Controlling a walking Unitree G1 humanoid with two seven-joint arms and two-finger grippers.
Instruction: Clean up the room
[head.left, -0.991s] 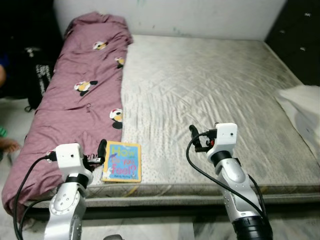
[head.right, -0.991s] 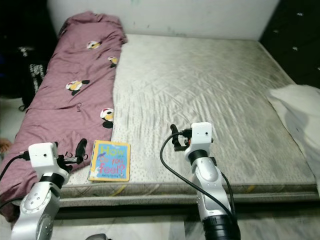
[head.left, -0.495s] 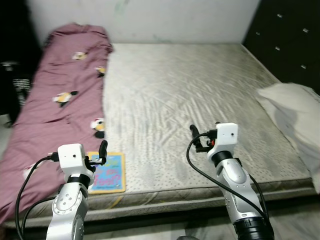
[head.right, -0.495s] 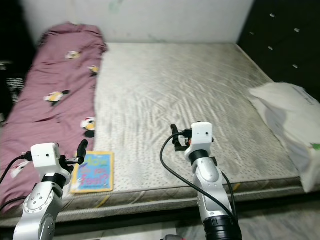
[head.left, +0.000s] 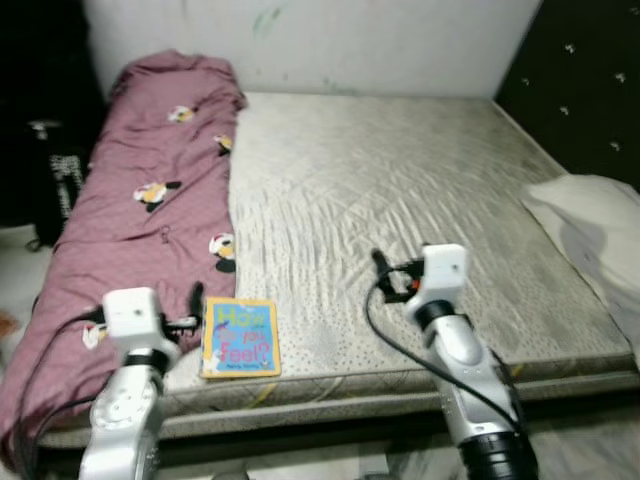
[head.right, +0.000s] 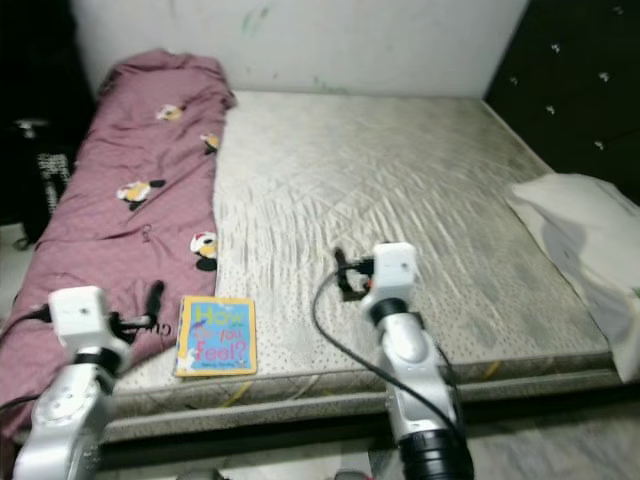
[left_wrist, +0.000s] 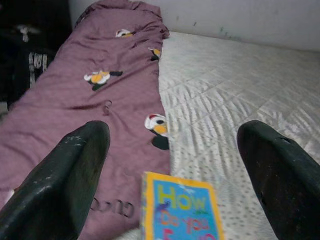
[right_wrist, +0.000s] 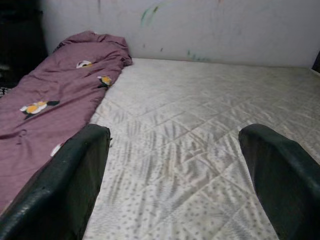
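Book: a thin yellow-bordered children's picture book with a blue cover (head.left: 240, 337) lies flat on the grey quilted mattress (head.left: 400, 190), at its near edge. It sits just beside the hem of the mauve cartoon-print blanket (head.left: 150, 200), which runs along the mattress's left side. Judged to be the loose item due for tidying.

The left gripper (left_wrist: 172, 165) hovers just short of the book, fingers spread wide and holding nothing, the book's top edge lying between them in the wrist view. This alignment suggests an approach for a pick.

The right gripper (right_wrist: 175, 170) is likewise released and empty, held over the mattress middle, well apart from the book, seemingly parked clear.

A white pillow (head.left: 590, 215) rests off the mattress's right edge.
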